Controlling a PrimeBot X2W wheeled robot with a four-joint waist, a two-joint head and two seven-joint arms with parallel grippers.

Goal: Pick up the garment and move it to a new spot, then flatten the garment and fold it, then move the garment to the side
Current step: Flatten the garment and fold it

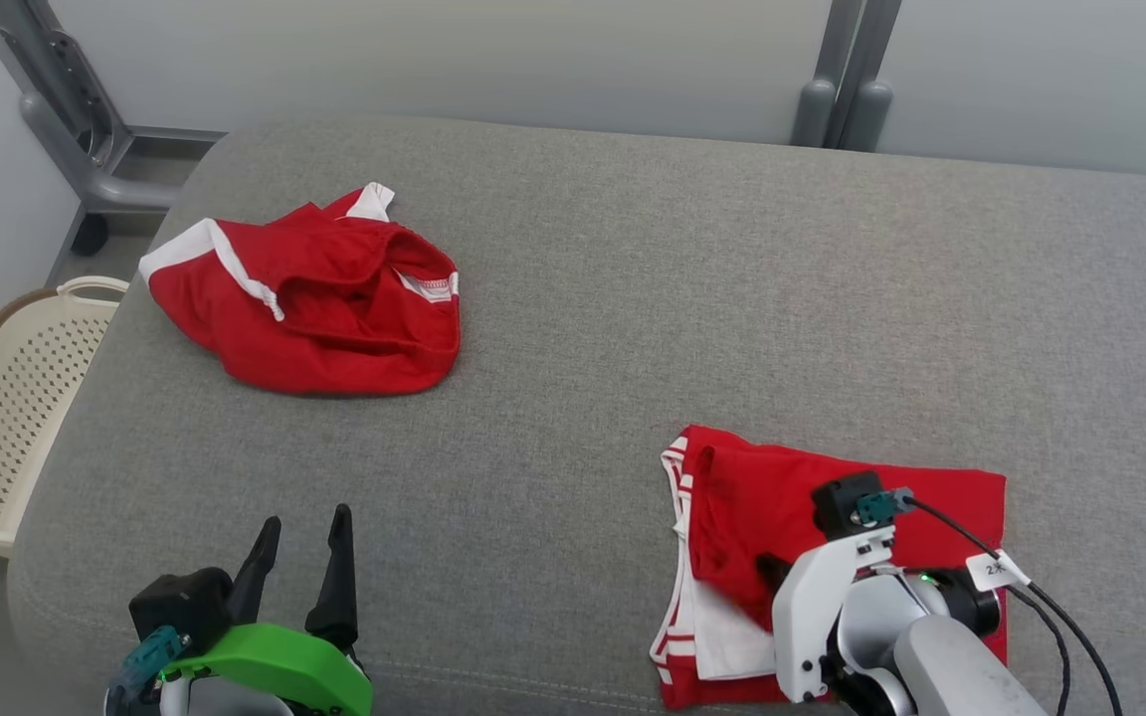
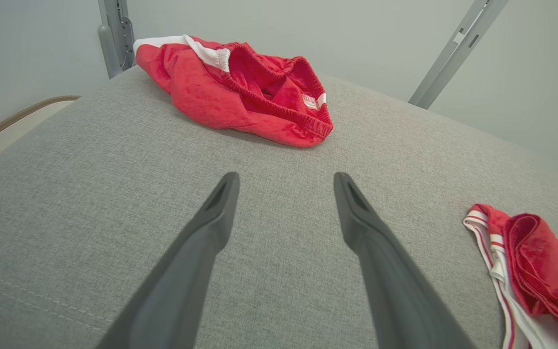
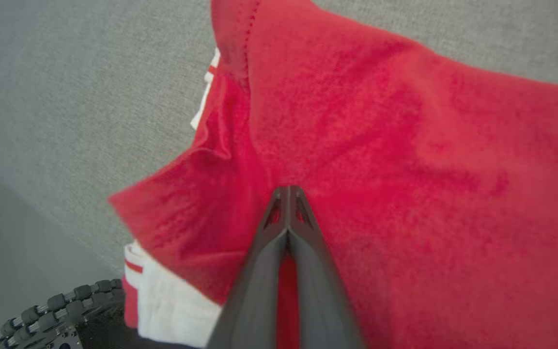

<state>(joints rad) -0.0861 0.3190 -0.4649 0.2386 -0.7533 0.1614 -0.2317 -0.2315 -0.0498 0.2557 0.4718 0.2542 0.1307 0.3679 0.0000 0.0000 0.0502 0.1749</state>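
Finds two red garments on a grey upholstered cushion point(image 1: 633, 298), well apart from each other. Places the folded garment point(image 1: 762, 497) at the near right corner, lying flat as a rough rectangle, with white cloth and red-and-white striped trim point(image 1: 677, 557) showing along its left side beneath the red top layer. Confirms in the right wrist view that the right gripper point(image 3: 287, 191) is down on this garment, jaws drawn together and their tips nipping the red top layer, a sliver of red visible between the fingers further back. Notes the cloth just left of the tips raised and slightly blurred at its edge. Places the crumpled garment point(image 1: 324, 308) toward the far left corner, bunched in a heap with the elastic waistband gaping open and a white band across its left end. Finds the left gripper point(image 1: 304, 522) at the near left edge, above bare cushion, jaws standing wide apart and touching no cloth; confirms the same spread in the left wrist view, fingers pointing toward the crumpled garment. Records a cream perforated basket point(image 1: 6, 418) off the cushion's left edge and grey metal posts point(image 1: 837, 99) behind the far edge against a pale wall.
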